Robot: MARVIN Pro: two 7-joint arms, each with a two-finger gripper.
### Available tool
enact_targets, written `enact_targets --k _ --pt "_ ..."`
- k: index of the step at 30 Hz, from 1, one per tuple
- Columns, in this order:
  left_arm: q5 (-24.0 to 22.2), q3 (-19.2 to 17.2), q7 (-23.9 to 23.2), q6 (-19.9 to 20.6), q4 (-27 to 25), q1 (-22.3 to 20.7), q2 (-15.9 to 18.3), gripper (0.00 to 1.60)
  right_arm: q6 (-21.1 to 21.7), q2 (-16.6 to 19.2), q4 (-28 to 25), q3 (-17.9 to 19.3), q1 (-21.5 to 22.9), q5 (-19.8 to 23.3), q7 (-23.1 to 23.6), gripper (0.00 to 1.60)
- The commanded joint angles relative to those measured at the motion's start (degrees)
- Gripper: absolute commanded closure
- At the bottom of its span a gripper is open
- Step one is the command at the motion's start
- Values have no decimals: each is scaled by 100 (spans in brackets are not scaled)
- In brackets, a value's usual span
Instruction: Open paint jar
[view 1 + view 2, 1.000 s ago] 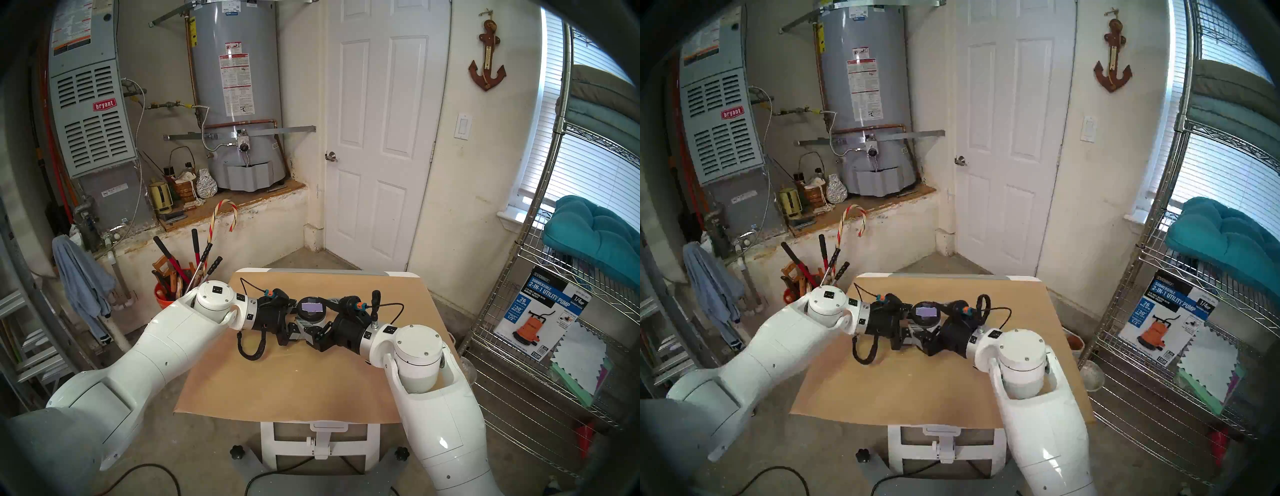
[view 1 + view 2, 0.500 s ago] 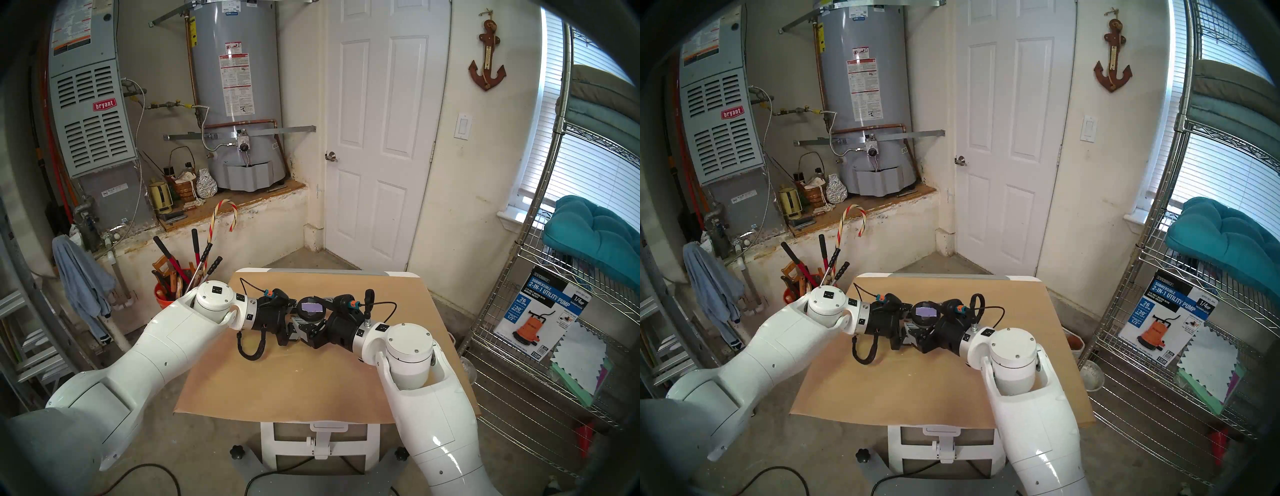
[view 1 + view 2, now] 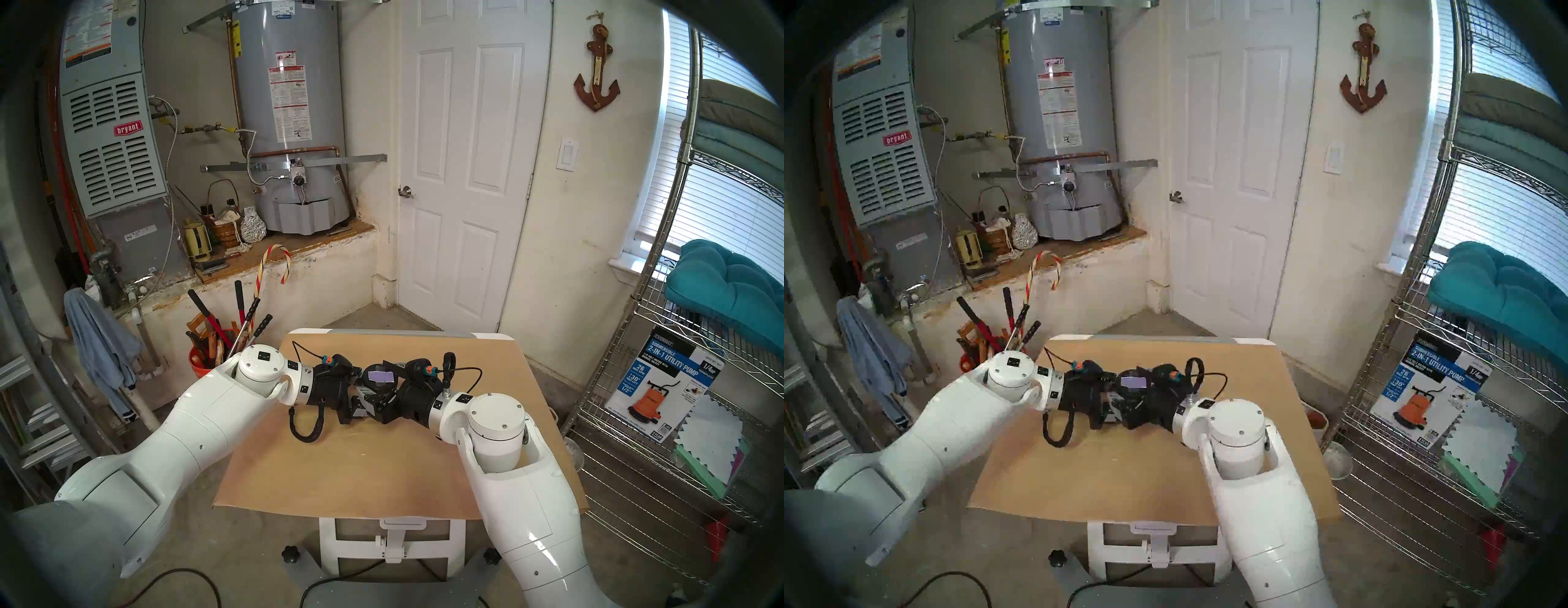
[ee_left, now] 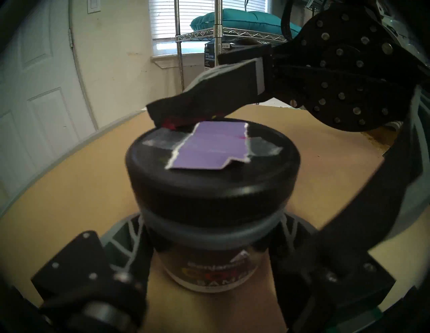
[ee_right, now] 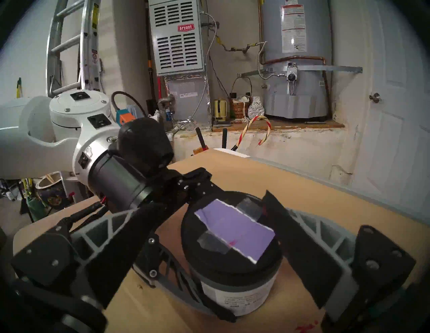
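So the small squat paint jar (image 4: 210,267) sits mid brown-paper surface (image 3: 360,467), left pincer (image 4: 210,246) clamped round its body. Right pincer (image 5: 223,234) is spread wide around the black screw lid (image 4: 213,176). Lid's on, no twisting yet.

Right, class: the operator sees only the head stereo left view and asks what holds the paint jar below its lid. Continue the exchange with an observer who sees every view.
Observer: The left end effector is shut on the paint jar, under the black lid.
Operator: Right one clamped on the lid?
Observer: No. The right end effector stands open, a finger either side of it.
Operator: Any label?
Observer: White printed label, facing the right wrist camera.
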Motion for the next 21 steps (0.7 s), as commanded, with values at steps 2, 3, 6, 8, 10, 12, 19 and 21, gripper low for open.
enact_targets --k 2,3,6,8,10,12,19,21 --pt "-10 -17 -62 -12 35 -54 40 160 5 -31 18 -27 101 -5 1 9" --pt "-10 -17 -64 -12 39 -57 38 160 2 -26 20 -28 104 -7 1 8" --pt "-13 -14 -75 -11 51 -67 35 160 -68 -7 52 -24 120 0 10 0" --pt "-12 -11 -80 -11 60 -73 33 160 -99 -10 81 3 144 24 10 0" --pt "-12 -9 -84 -15 70 -78 29 160 -112 -17 92 20 167 40 4 0" --pt "-14 -6 -89 -21 84 -84 24 160 -179 -15 121 33 186 60 1 0" --pt "-20 -3 -105 -22 105 -99 17 160 -354 11 164 22 245 37 -18 0" --pt "-20 -4 -108 -25 108 -99 17 160 -393 37 169 -12 256 -37 -58 0"
